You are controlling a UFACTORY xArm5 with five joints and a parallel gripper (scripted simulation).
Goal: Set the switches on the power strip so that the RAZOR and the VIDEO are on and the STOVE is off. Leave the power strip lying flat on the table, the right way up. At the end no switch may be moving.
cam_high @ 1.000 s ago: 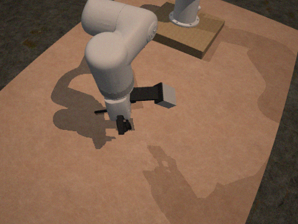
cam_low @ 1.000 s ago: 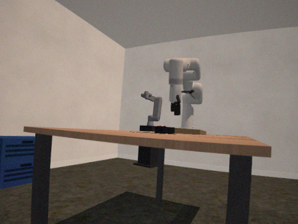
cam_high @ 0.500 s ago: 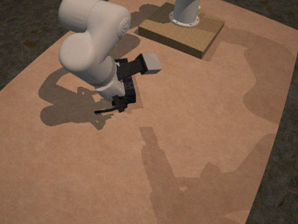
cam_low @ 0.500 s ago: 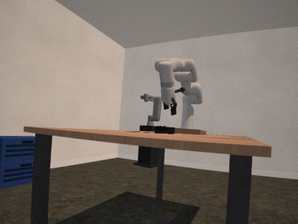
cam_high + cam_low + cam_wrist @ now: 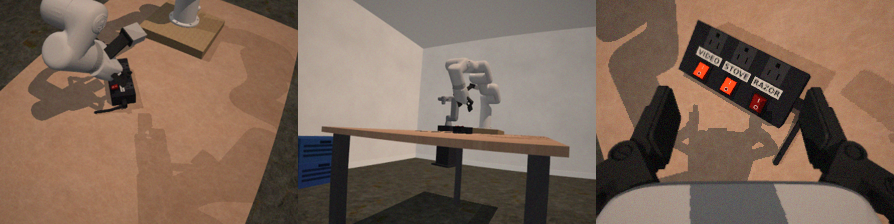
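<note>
Black power strip (image 5: 123, 98) (image 5: 462, 130) (image 5: 744, 75) lies seemingly below the pincer (image 5: 123, 77) (image 5: 465, 108) (image 5: 740, 102), its fingers wide apart

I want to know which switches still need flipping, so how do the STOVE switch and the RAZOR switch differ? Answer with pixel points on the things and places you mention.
The STOVE switch (image 5: 728, 86) is bright orange-red, as if lit, while the RAZOR switch (image 5: 757, 103) is dark red, seemingly unlit. The STOVE switch is the middle one in the row; the RAZOR switch is at the end nearest the cord (image 5: 786, 143). Both are rockers beside their own white labels.
</note>
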